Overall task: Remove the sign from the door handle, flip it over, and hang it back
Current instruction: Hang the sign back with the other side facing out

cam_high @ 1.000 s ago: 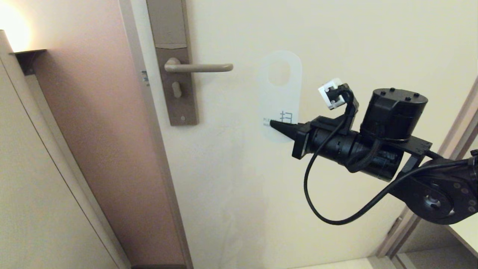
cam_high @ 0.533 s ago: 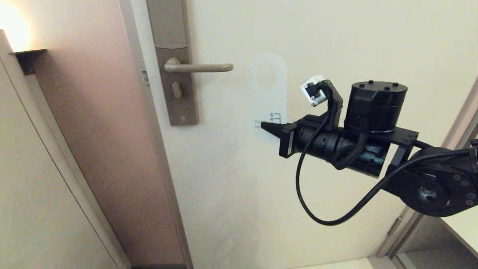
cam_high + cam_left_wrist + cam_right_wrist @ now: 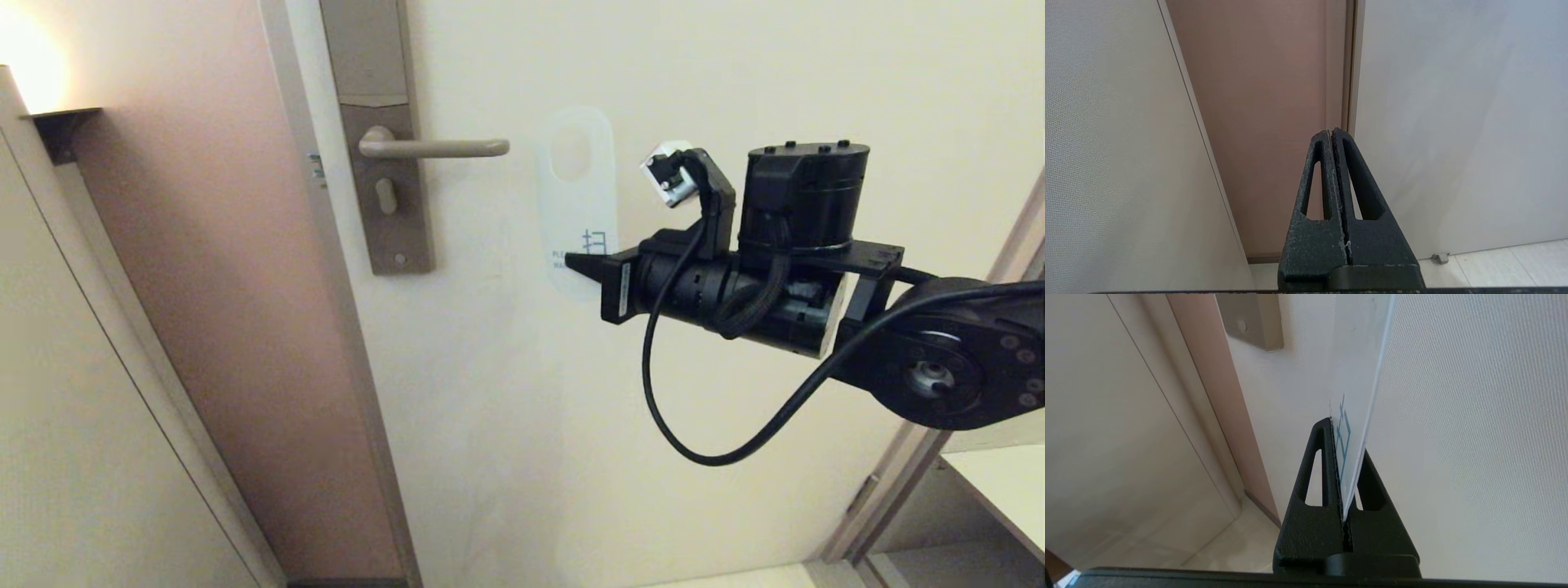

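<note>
The right gripper (image 3: 571, 263), matte black with tapered, slotted fingers (image 3: 1310, 477), is clamped on the lower end of the sign (image 3: 576, 204); its tips pinch the card beside the printed characters, and in the right wrist view the thin white sheet stands edge-on between the two wedge-shaped fingers, blue-lined print showing on its face; the sign is a flat, pale, translucent-looking oblong with rounded ends and an oval hole near its top, held upright in front of the door (image 3: 735, 82), off the lever; the door handle (image 3: 437, 148) lies at about nine o'clock from the sign's hole, near it but apart, a slim horizontal beige-bronze lever with a rounded tip, mounted on a tall narrow matte backplate (image 3: 384, 188) with a keyhole below the lever; the door surface is smooth and cream, finely textured up close; a looping black cable (image 3: 702, 457) hangs under the right wrist; the left gripper (image 3: 1333, 134), fingers pressed together and holding nothing, points at a brownish panel (image 3: 1265, 102) beside the door edge.
</note>
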### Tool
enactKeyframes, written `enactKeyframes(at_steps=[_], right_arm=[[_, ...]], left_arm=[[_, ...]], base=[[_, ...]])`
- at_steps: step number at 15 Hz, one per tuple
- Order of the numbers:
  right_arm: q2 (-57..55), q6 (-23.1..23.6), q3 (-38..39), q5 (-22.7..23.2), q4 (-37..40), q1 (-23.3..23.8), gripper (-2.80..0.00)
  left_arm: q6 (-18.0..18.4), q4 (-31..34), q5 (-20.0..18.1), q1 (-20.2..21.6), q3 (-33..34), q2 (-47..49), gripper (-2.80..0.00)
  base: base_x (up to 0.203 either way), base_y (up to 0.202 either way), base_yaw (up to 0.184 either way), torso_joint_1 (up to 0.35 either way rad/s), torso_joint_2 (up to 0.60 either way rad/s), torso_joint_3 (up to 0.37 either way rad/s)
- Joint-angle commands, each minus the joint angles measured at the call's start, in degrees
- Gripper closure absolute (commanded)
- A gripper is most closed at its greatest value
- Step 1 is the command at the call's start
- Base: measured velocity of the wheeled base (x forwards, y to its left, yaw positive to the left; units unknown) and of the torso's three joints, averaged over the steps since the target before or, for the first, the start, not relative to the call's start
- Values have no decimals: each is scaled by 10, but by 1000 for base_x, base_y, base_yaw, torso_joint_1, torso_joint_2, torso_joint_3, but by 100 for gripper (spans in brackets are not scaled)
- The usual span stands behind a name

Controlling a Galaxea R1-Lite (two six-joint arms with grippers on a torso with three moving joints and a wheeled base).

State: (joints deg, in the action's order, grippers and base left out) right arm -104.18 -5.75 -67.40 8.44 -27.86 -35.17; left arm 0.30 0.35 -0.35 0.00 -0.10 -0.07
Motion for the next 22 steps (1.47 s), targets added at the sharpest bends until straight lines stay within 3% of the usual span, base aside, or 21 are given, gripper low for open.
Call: enactKeyframes(at_steps=[1, 10, 22], right_arm=[[-16, 0, -23, 0, -1, -2, 0], [-77, 19, -112, -41, -4, -15, 0], [-94, 19, -118, -60, -4, -58, 0]], left_arm=[[0, 0, 0, 0, 0, 1, 0], [0, 0, 0, 0, 0, 1, 0], [0, 0, 0, 0, 0, 1, 0]], base=[[0, 0, 0, 0, 0, 0], [0, 0, 0, 0, 0, 0], [0, 0, 0, 0, 0, 0]])
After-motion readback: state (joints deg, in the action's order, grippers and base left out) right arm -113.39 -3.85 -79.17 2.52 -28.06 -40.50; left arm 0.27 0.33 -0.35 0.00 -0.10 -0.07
